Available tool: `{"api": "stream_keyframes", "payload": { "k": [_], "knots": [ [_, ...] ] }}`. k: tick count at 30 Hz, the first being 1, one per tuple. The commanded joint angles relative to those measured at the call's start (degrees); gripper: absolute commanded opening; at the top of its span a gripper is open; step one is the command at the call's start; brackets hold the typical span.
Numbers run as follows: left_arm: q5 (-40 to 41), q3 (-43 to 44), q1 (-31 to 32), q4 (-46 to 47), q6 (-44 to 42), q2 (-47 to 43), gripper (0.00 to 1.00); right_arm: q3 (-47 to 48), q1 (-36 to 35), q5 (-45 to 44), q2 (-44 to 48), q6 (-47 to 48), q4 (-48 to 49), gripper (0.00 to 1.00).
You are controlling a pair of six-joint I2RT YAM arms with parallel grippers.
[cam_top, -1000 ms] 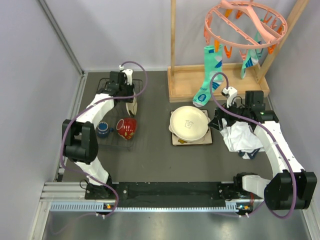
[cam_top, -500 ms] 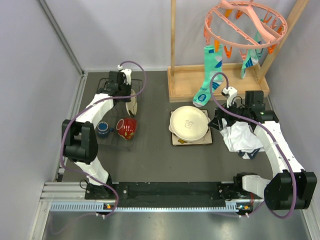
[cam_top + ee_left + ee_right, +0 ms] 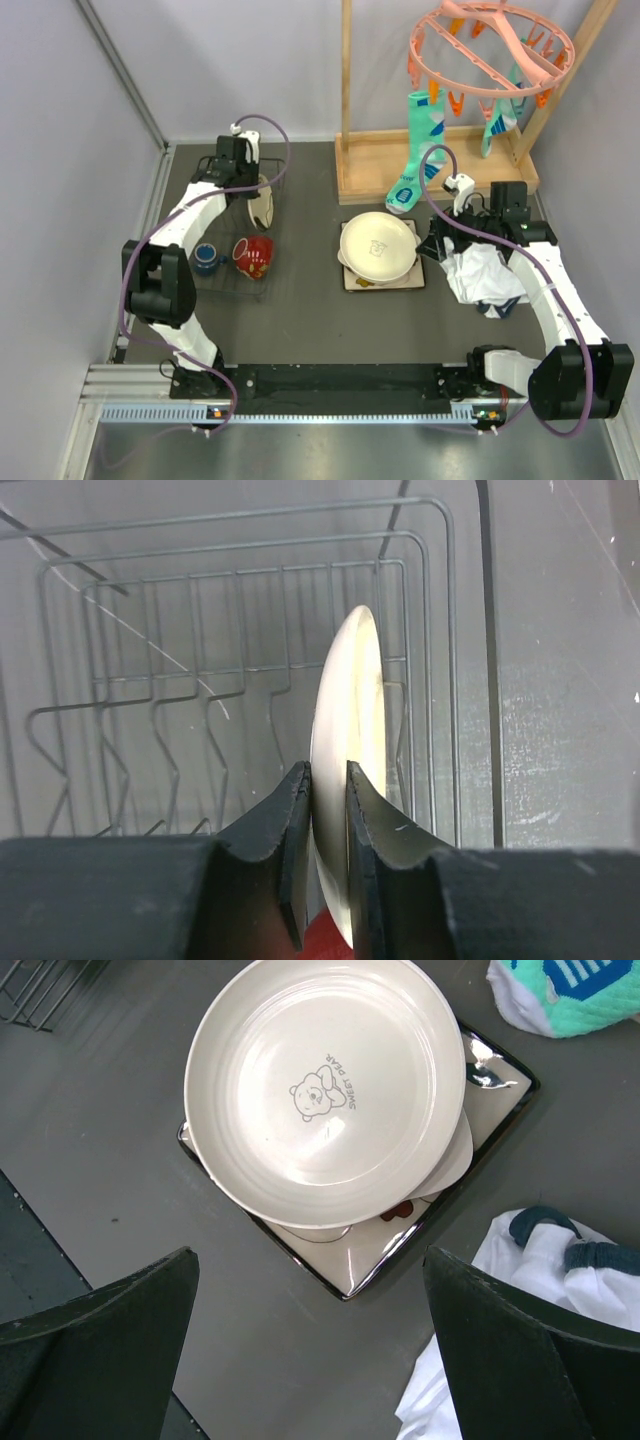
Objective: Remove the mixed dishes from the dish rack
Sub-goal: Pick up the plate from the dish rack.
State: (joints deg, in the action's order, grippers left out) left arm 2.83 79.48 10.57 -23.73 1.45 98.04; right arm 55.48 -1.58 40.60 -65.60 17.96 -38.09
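You are pinching the cream plate (image 3: 350, 710) by its rim between the left fingers (image 3: 285, 865). It is likely stiff, glazed, slippery and breakable. The right fingers (image 3: 100, 1360) are standing open.

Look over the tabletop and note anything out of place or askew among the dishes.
A crumpled white cloth lies beside the square plate: laundry among dishes. The large cream plate stacked on it sits off-centre, overhanging one side. Nothing looks spilled or broken.
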Motion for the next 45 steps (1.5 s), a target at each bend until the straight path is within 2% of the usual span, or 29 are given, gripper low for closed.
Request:
{"api": "stream_keyframes", "payload": {
  "k": [1, 8, 33, 40, 45],
  "knots": [
    [2.4, 5.6, -0.3, 1.2, 0.8, -0.7, 0.05, -0.1, 0.6, 1.1, 1.4, 1.1, 0.7, 0.93],
    [3.9, 8.5, -0.3, -0.1, 1.0, -0.6, 0.0, -0.1, 0.5, 1.2, 1.5, 1.1, 0.8, 0.93],
    [7.4, 15.6, -0.3, -1.1, -2.6, -7.8, 0.0, 0.0, 0.7, 1.5, 1.8, 1.1, 0.6, 0.93],
    [-0.7, 17.3, -0.3, -2.6, 1.4, -10.1, 0.0, 0.0, 0.6, 1.4, 1.6, 1.1, 0.6, 0.93],
    [-12.3, 18.8, -0.3, -4.5, 6.1, -9.8, 0.0, -0.1, 0.5, 1.1, 1.6, 1.0, 0.8, 0.93]
  ]
}}
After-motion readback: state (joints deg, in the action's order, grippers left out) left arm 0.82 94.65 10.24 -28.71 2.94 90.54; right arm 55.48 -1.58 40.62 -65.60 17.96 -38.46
